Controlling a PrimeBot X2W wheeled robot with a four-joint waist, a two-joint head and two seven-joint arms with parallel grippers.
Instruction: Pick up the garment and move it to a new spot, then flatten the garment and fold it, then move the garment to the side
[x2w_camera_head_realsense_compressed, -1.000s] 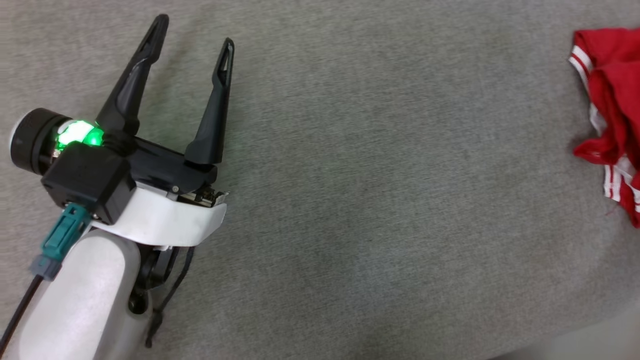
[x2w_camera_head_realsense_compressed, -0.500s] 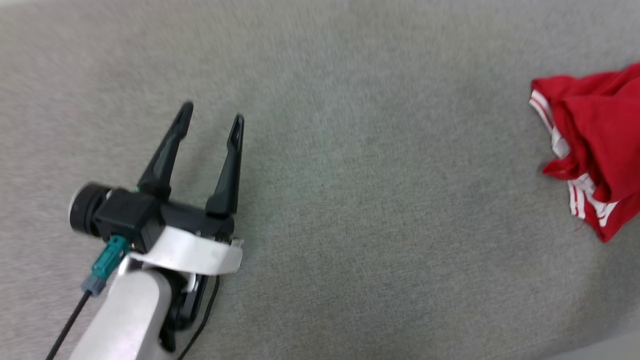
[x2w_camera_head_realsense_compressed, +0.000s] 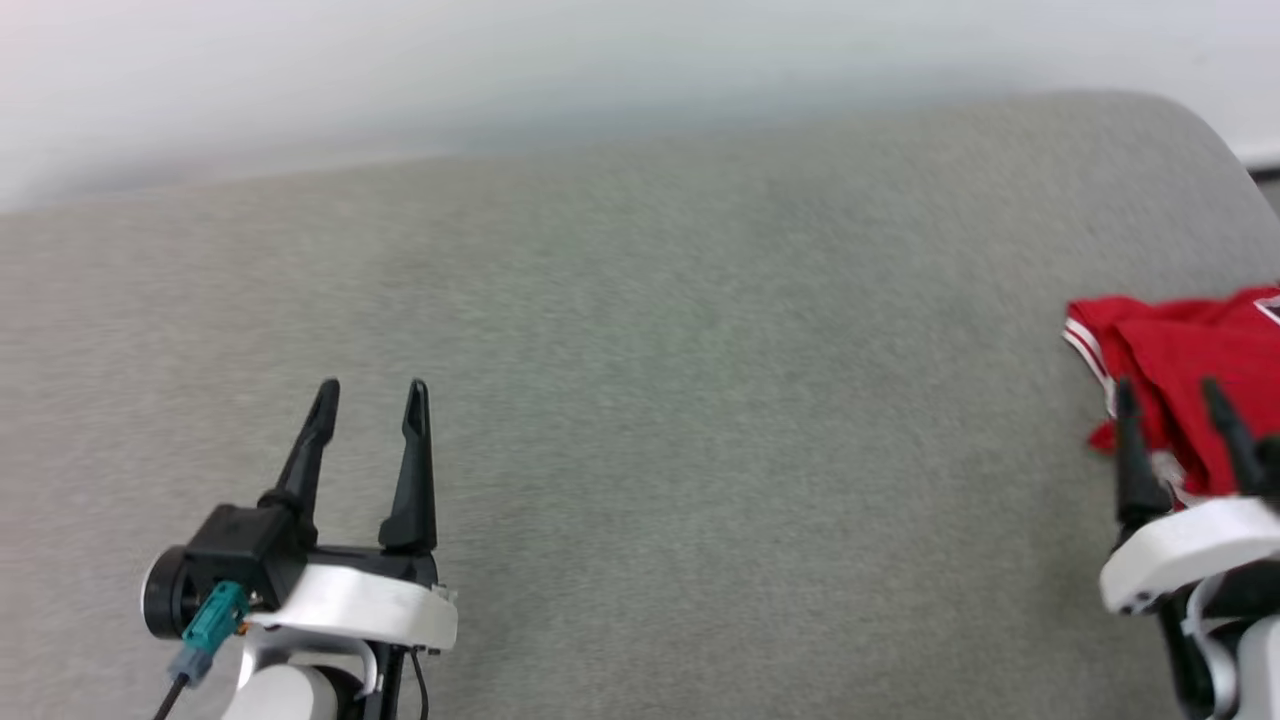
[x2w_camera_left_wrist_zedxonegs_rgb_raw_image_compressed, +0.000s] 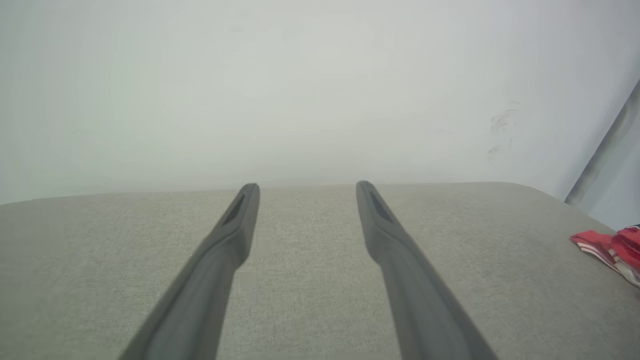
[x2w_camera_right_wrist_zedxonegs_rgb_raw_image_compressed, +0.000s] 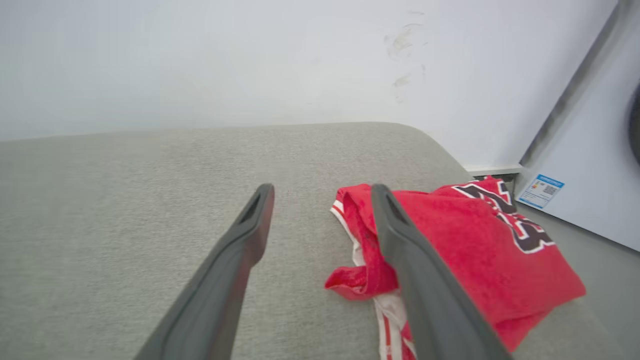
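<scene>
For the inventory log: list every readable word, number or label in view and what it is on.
"23", creased and only partly legible: black white-outlined print on the red garment.
Blue-and-white sticker on the white panel: too small to read.

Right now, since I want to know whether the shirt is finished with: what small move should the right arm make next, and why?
Probably draw the right gripper back and up, clear of the garment. Its jaws stand open with nothing between them, and the red shirt already lies bunched at the right edge of the grey surface, so there seems nothing left to hold.
</scene>
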